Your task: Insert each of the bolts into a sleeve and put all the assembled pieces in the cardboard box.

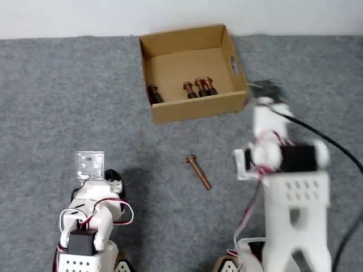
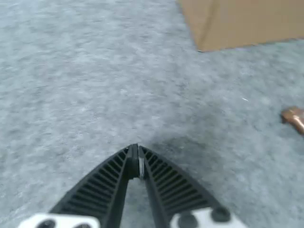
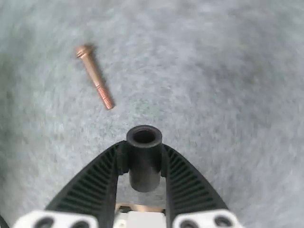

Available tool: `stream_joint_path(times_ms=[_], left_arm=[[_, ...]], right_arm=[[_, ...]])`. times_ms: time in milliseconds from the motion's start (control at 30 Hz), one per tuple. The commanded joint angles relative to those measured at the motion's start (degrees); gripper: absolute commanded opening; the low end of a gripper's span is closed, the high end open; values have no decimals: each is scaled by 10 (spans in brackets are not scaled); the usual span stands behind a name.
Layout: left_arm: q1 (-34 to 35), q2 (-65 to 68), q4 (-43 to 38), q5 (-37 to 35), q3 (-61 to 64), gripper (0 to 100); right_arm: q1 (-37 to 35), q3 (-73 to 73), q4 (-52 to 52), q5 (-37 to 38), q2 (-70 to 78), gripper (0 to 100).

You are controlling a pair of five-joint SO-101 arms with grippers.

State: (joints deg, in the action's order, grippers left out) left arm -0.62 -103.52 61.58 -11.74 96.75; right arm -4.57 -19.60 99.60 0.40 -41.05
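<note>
My right gripper is shut on a black sleeve, held upright with its hole facing the camera, well above the carpet. A copper bolt lies loose on the carpet a short way beyond it. In the high view that bolt sits in the middle, left of the right arm. The cardboard box stands at the back with several assembled pieces inside. My left gripper is shut on nothing, low over bare carpet at the front left. The bolt's head shows at that view's edge.
Grey carpet covers the table. A corner of the box shows in the left wrist view. The left arm sits at the front left, well apart from the bolt. Black cable trails off the right arm toward the right edge.
</note>
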Motion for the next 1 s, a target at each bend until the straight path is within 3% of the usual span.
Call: stream_joint_path(times_ms=[0,267,567,733,967], left_arm=[[-25,-5,-4,6,-3,7],[-31,-5,-58,32,-52,6],[-33,15,0,-4,-170,6],[-41,167,3,-37,-254,6],[-142,461,6,-142,-404,6]], right_arm=[[51,-69,-53,-45,-128,9],[82,-316,-139,-45,-412,9],[96,-448,-162,-47,-633,9],[138,-456,-165,-48,-621,9],[144,-462,-167,-48,-621,9]])
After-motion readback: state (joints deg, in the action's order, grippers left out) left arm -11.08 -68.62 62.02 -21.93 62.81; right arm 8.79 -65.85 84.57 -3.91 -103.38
